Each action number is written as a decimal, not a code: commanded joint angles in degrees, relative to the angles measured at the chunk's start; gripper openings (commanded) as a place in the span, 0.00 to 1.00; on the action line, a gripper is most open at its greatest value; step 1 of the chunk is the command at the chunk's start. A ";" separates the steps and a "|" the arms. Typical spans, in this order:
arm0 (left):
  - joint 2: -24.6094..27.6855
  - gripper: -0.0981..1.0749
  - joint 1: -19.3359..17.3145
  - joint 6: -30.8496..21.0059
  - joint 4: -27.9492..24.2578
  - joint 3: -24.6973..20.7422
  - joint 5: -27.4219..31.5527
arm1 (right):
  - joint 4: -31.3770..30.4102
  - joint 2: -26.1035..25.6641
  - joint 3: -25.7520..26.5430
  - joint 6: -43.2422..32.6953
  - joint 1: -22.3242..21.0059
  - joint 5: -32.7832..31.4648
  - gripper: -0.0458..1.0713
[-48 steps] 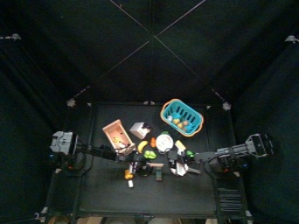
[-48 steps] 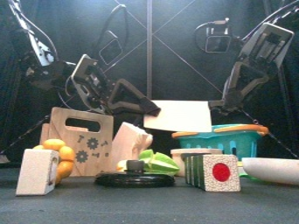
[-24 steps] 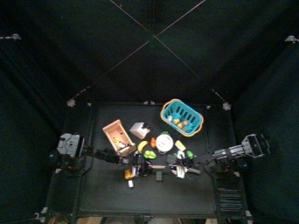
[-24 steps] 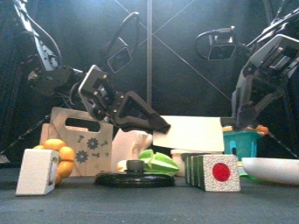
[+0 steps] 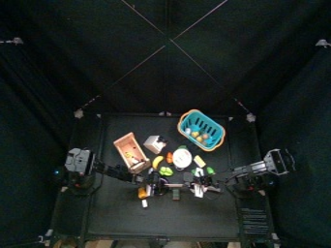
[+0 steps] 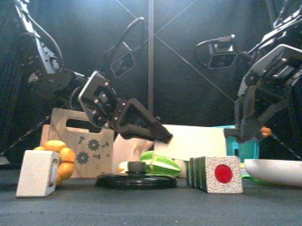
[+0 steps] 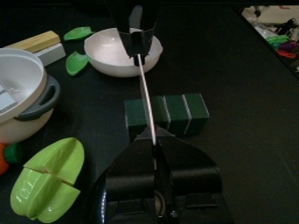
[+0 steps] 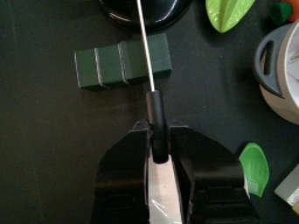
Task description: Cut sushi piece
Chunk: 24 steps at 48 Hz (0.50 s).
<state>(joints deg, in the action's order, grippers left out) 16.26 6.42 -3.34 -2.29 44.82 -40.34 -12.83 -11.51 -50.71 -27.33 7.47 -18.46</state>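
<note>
- My left end effector (image 7: 156, 188) is clamped on the blade tip of a knife (image 7: 145, 87).
- Its thin blade runs across the dark green sushi roll (image 7: 176, 112) near one end. I cannot tell whether the blade touches the roll.
- My right end effector (image 8: 158, 179) is clamped on the handle of the same knife (image 8: 145, 44). That blade lies over the same roll, along one of the grooves between its segments.
- The roll lies on the black table (image 7: 246, 79), near the front edge and between my two arms. Its red-centred end face (image 6: 221, 174) points toward the near side.
- A white bowl (image 7: 122, 52) sits well apart from the roll.
</note>
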 commanded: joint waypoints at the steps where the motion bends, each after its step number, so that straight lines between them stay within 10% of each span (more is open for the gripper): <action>1: 0.09 0.33 0.97 0.00 0.79 -0.26 0.00 | 0.18 0.26 0.70 0.00 -0.79 -0.35 0.46; 24: 2.29 0.33 -1.67 0.26 2.90 -3.52 7.47 | -2.64 4.48 2.90 0.09 -4.83 -3.16 0.45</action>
<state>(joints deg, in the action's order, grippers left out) 18.46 5.45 -3.25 1.05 42.54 -34.37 -14.85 -5.54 -48.34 -27.16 5.10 -20.39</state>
